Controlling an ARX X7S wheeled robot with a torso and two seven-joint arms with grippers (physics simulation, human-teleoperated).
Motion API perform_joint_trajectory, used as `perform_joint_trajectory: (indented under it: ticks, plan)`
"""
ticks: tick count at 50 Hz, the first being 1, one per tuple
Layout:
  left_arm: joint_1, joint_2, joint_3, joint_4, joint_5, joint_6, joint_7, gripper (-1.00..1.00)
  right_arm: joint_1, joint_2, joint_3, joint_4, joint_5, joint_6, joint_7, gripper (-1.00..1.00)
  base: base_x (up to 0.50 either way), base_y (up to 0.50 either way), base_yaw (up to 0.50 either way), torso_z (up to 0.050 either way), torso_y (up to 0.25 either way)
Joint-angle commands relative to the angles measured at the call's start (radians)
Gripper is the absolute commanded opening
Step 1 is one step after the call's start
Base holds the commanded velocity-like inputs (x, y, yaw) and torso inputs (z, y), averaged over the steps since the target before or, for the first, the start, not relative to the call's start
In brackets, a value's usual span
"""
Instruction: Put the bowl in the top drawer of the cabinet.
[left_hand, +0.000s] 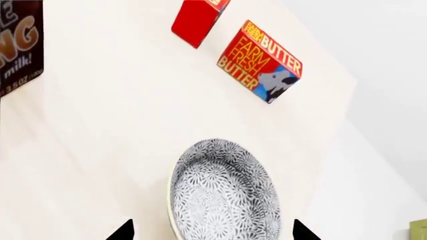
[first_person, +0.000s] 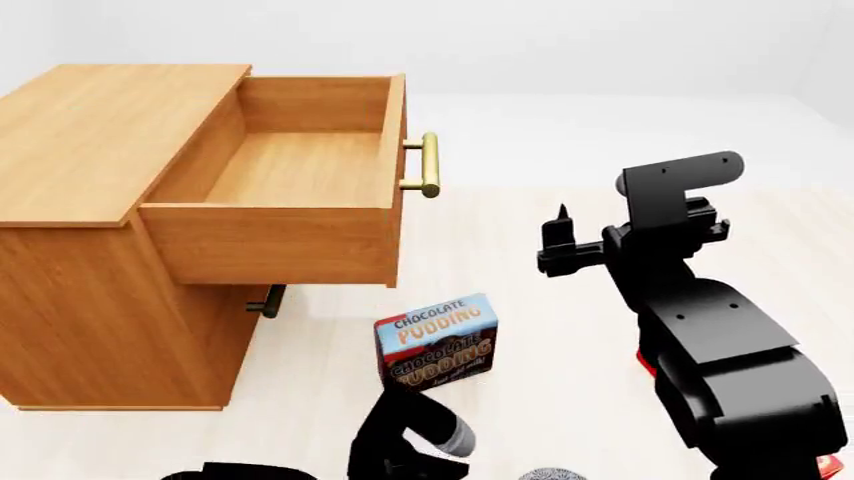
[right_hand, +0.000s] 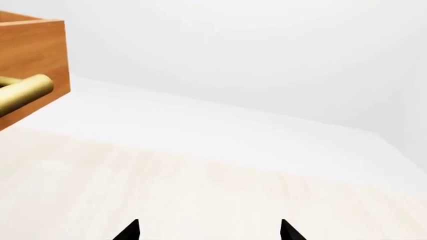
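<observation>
Left gripper (left_hand: 212, 234) hung spread over the bowl (left_hand: 223, 192) on the table (left_hand: 100, 150), bowl dead ahead at 12 o'clock between its tips, while right gripper (right_hand: 208, 231), spread and empty, sat near the open top drawer (first_person: 300, 170).

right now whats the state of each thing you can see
top drawer: pulled open, nothing inside
lower drawer: shut
bowl: upright on the table, not held
left gripper: open, fingers either side of the bowl
right gripper: open, holding nothing
pudding box: standing
butter box: standing on its edge
</observation>
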Motion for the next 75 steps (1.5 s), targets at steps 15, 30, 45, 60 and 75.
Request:
perform_joint_trajectory:
  ticks: [15,30,45,60,75]
  plan:
    - [-0.120,0.121,0.079,-0.240,0.076,-0.011,-0.038,1.00,-0.011,0.000,-0.002,0.024,0.008,-0.032,-0.003,1.00,0.00,0.00,0.00,0.000,0.000]
    - [-0.155,0.161,0.139,-0.392,0.154,0.028,0.027,1.00,-0.012,-0.002,-0.004,0.030,0.012,-0.040,-0.001,1.00,0.00,0.00,0.00,0.000,0.000]
    - [-0.182,0.186,0.195,-0.506,0.218,0.070,0.094,1.00,-0.022,0.004,0.001,0.037,0.021,-0.054,-0.005,1.00,0.00,0.00,0.00,0.000,0.000]
    - [-0.172,0.197,0.245,-0.542,0.256,0.099,0.119,1.00,-0.026,0.006,0.004,0.040,0.028,-0.062,-0.006,1.00,0.00,0.00,0.00,0.000,0.000]
    - [-0.161,0.198,0.301,-0.543,0.299,0.146,0.138,-1.00,-0.033,0.015,0.015,0.033,0.039,-0.059,-0.006,1.00,0.00,0.00,0.00,0.000,0.000]
